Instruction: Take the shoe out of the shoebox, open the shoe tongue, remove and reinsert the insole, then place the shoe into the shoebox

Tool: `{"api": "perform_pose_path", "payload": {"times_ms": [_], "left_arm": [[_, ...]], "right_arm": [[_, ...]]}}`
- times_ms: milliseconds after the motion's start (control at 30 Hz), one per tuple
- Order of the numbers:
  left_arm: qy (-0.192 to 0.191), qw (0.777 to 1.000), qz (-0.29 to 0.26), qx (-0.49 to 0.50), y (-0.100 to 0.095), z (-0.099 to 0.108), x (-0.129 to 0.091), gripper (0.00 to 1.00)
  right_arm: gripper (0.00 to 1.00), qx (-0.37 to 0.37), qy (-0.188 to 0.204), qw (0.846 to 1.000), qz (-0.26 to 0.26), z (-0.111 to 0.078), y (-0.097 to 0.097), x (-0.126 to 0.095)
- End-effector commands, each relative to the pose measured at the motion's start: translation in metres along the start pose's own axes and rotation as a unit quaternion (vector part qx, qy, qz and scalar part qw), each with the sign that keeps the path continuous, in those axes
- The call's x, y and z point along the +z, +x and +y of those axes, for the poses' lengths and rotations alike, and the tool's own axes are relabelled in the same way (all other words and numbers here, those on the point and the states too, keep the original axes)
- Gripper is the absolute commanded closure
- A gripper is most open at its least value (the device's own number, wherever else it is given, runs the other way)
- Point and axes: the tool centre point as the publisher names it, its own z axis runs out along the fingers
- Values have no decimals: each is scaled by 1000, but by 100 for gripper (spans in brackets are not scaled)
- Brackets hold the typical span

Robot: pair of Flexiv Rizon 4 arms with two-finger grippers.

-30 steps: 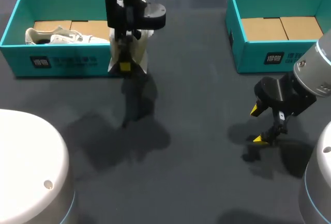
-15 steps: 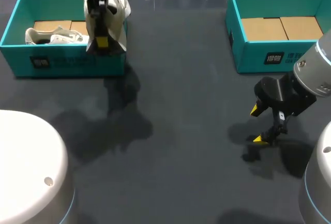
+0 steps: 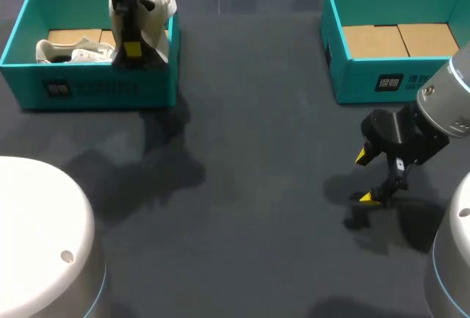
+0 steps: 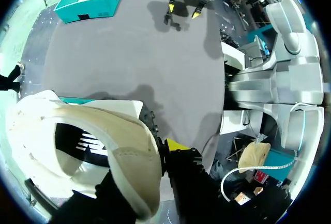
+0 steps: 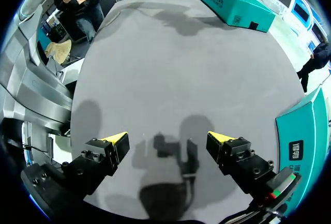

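Head view: your left tool [image 3: 133, 48], pinching the white shoe [image 3: 152, 18], has swung over the teal cardboard shoebox [image 3: 88, 92] at upper left; lowering likely remains, and the right tool [image 3: 366, 178] stays spread.

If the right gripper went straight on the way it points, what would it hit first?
Most likely the bare table: the open right gripper points down at it, with only its own shadow ahead.
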Motion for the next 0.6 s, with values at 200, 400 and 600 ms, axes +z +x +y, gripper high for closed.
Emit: {"api": "perform_pose_path", "payload": {"times_ms": [200,400,600], "left_arm": [[12,1000,14,2,-65,81,-49,100],[-18,1000,-25,-7,-102,106,-68,100],[-40,999,-31,-20,-146,132,-83,100]], "right_arm": [[0,0,1,1000,-1,0,2,-1],[0,0,1,1000,-1,0,2,-1],[0,0,1,1000,-1,0,2,-1]]}}
